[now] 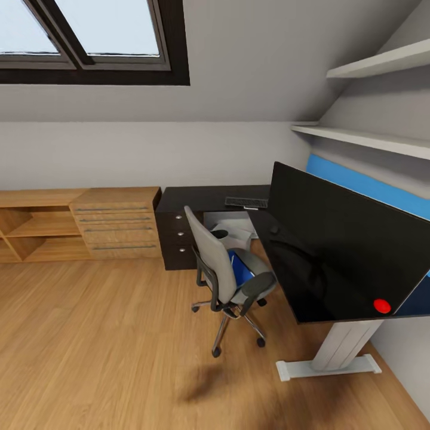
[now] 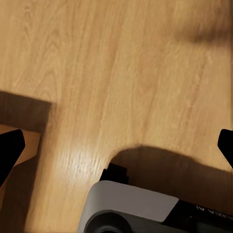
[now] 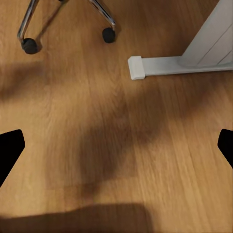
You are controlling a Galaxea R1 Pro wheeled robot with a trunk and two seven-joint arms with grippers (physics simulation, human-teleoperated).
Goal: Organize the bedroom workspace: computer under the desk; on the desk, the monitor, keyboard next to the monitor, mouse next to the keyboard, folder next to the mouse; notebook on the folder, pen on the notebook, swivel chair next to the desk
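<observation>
Two wrist cameras look down at the wood plank floor (image 2: 121, 73), and in each the dark fingertips sit at the far edges of the picture, so both the left gripper (image 2: 116, 145) and the right gripper (image 3: 116, 145) are spread wide and hold nothing. From the head view the swivel chair (image 1: 230, 275) stands just beside the black desk (image 1: 197, 200), turned a little away from it, and the blue folder (image 1: 239, 269) lies on its seat. The monitor (image 1: 340, 245) is already on the near wing of the desk, and the keyboard (image 1: 246, 202) rests on the far wing, right beside the monitor's far end. A pale box under the desk behind the chair is probably the computer (image 1: 233, 226), but it is partly hidden. A small dark bump on the desk near the monitor's edge may be the mouse; I cannot tell

I judge the robot is approaching the chair to fetch the folder. To do this well, it should roll closer and stop facing the open side of the seat, so the armrest does not block the arm. The folder is thin and flat, so a low side approach and a pinch on a free edge seems best, without pushing the chair away on its casters (image 3: 108, 35)
</observation>
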